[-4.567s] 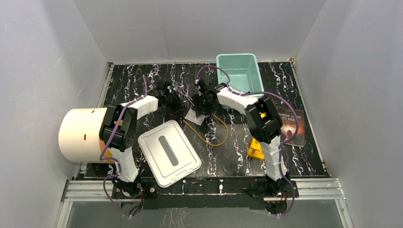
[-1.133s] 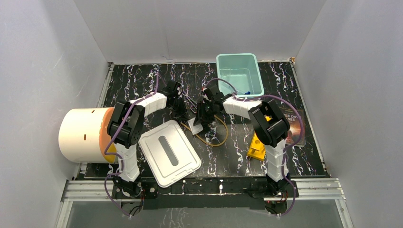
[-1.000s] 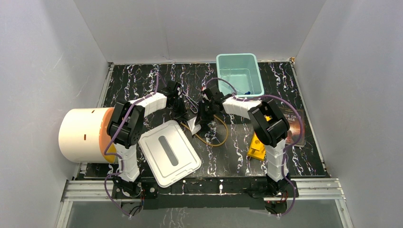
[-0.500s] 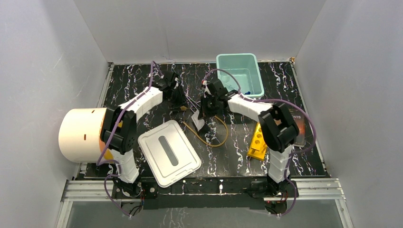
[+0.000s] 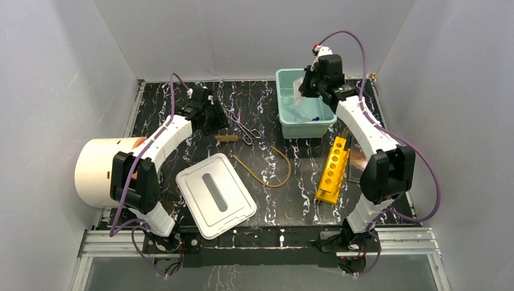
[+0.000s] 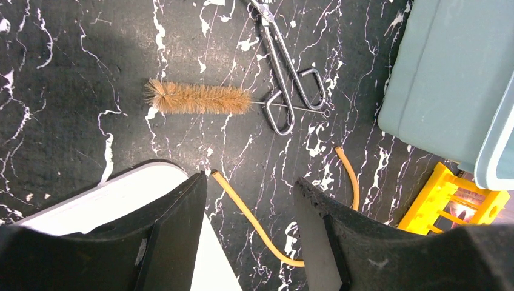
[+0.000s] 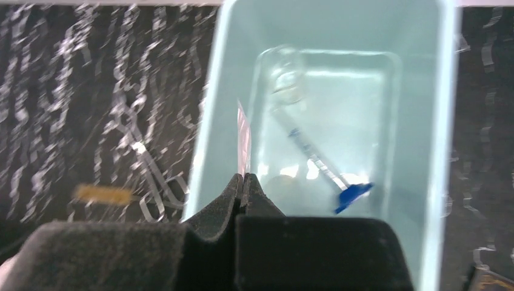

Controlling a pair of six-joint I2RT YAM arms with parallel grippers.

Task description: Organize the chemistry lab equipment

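Right gripper (image 7: 244, 182): two matte black fingers pressed together on the lower edge of one thin white packet (image 7: 243, 142), seen edge-on, held above one pale teal plastic bin (image 7: 212, 109) at the far side of the table. Inside the bin: one clear glass vessel (image 7: 283, 77) with a round mouth at the far end, and one small blue piece (image 7: 354, 193) on a slim clear stem nearer the front.

Left gripper (image 6: 250, 185): two black fingers apart, nothing between, hanging over a black tabletop (image 6: 60, 73) veined in white like marble. Beneath the gap, one smooth amber tubing loop (image 6: 254, 225). Farther out, one tan bristle brush (image 6: 200, 98) lying flat, wire end crossing a handle loop of one pair of thin metal tongs (image 6: 290, 73), scissor-shaped. To the left, a corner of one white rectangular lid (image 6: 115, 194); to the right, one yellow rack (image 6: 451, 203) with round holes. At the table's left edge, one big cream cylinder (image 5: 100, 173).
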